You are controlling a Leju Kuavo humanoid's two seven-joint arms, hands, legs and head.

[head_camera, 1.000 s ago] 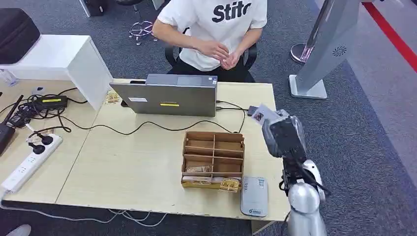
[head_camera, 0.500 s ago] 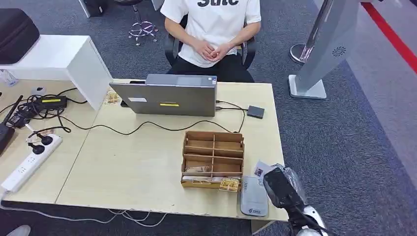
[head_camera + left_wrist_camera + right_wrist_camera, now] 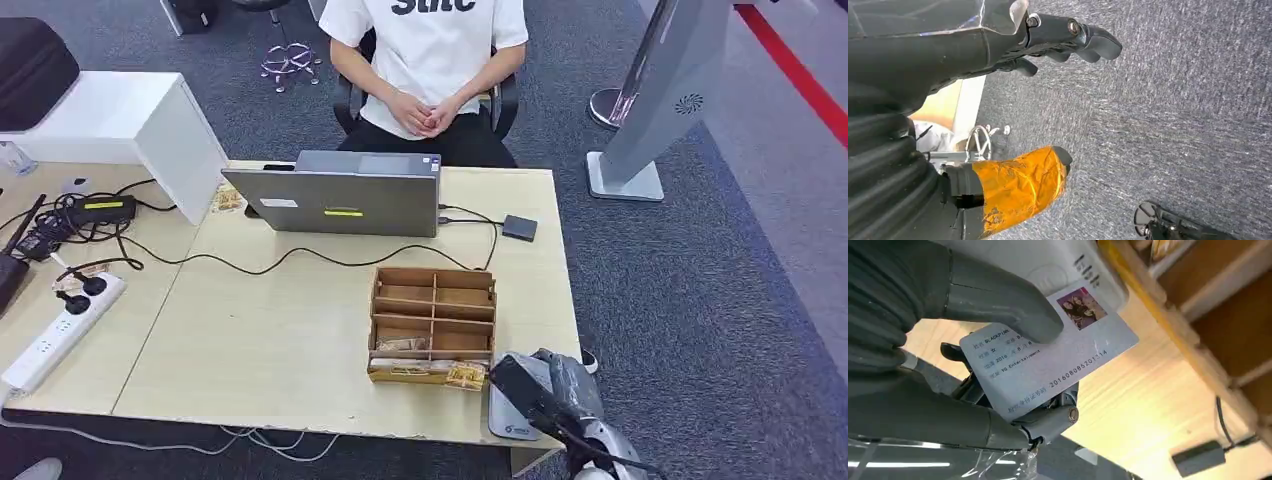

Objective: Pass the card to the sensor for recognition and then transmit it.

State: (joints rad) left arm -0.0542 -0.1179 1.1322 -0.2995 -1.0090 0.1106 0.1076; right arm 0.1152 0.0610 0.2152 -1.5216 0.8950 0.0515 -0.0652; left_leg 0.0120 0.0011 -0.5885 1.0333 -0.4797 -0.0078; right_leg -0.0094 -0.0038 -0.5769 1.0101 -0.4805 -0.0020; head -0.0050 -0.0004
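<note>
One card (image 3: 1048,352) is the business of this moment, and it is over the reader. Going left to right across the table (image 3: 280,340) in the head view: a white power strip (image 3: 60,330) and a tangle of black cables lie at nine o'clock, an open grey laptop (image 3: 335,195) sits toward twelve, a wooden divided box (image 3: 433,322) stands just right of centre, and at five o'clock, at the near edge, lies the pale grey sensor (image 3: 510,405), touching the box's front corner. The right robot hand (image 3: 545,390) hovers over that sensor. The right wrist view shows the thumb pressed on the card's printed face, near its small photo, with darker fingers (image 3: 1048,422) beneath, so this robot hand is clamped on the card, which is held just above the sensor's white casing; whether they touch cannot be told. The left robot hand (image 3: 1048,35) hangs over grey carpet, fingers loosely apart and holding nothing. A person (image 3: 430,60) in a white T-shirt sits at twelve o'clock behind the table, hands clasped. By this evidence the card is picked up and is being presented for recognition; whether it has been read is not visible, and the hand-over, presumably to the seated person, is yet to be done.
</note>
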